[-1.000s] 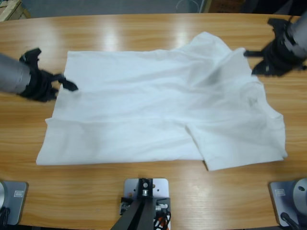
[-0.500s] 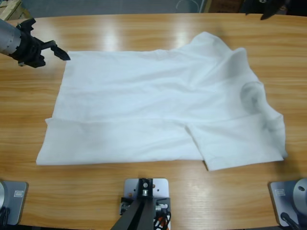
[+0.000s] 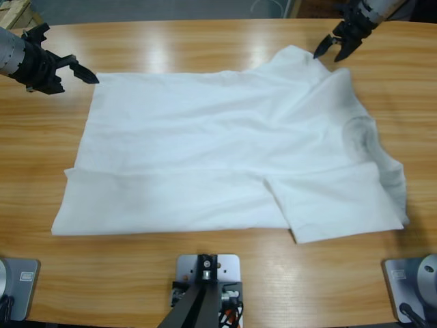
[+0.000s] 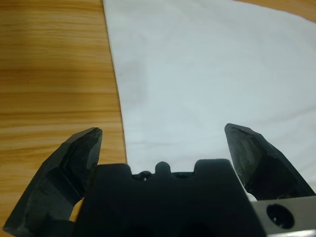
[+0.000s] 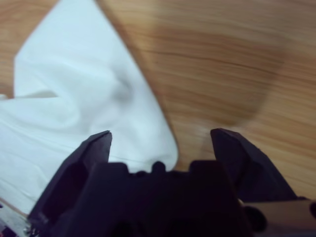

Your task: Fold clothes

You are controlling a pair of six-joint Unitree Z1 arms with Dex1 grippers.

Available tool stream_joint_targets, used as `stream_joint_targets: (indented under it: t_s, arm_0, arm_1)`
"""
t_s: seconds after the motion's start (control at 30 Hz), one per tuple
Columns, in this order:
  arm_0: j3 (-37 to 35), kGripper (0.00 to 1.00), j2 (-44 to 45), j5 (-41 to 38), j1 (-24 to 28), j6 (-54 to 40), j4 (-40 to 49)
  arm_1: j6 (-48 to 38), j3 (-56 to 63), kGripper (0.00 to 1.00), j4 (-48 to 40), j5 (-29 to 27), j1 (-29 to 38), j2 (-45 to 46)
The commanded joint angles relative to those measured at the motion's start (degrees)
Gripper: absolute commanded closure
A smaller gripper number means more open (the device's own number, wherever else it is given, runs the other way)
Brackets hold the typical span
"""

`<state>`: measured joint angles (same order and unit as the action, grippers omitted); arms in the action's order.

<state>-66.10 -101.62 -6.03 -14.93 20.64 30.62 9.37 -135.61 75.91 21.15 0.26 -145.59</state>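
The clothes are one white T-shirt [image 3: 225, 157] spread across the wooden table [image 3: 205, 41], its near edge and right part folded over. My left gripper [image 3: 80, 70] hovers open just off the shirt's far-left corner; in the left wrist view the fabric [image 4: 207, 74] lies between and beyond the jaws, its edge running along the wood. My right gripper [image 3: 329, 48] is open above the raised sleeve tip [image 3: 297, 53] at the far right; the right wrist view shows that white tip [image 5: 98, 94] under the jaws. Neither gripper holds anything.
Bare wood [image 3: 102, 273] borders the shirt on all sides. The far table edge [image 3: 171, 23] runs along the top of the high view, with a light wooden object [image 3: 10, 10] beyond it at the top left.
Both grippers moved away from the shirt's edges toward the far side. The right one was almost out of view half a second ago and has come back down over the sleeve tip.
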Motion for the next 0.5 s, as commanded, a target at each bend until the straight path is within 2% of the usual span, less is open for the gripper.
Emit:
stream_joint_targets:
  t_s: [0.03,0.07,0.1,0.13,0.5]
  arm_0:
    - [1.6,0.036,-2.5,-0.6,-1.2,0.1,-0.4]
    - [1.7,0.036,-2.5,-0.6,-1.3,0.1,-0.4]
    - [1.8,0.036,-2.5,-0.6,-1.4,0.1,-0.4]
    - [2.0,0.036,-2.5,-0.6,-1.5,0.1,-0.4]
    - [2.6,0.036,-2.8,-0.6,-1.6,0.3,-0.4]
  arm_1:
    - [1.8,-0.9,0.271,0.8,3.8,-1.4,-5.6]
    - [2.1,-1.0,0.315,0.8,4.3,-1.4,-5.9]
    - [2.5,-1.1,0.412,0.9,4.7,-1.4,-6.1]
    - [2.7,-1.0,0.428,1.1,4.8,-1.4,-6.1]
    - [3.9,-0.8,0.432,2.3,6.2,-0.2,-7.3]
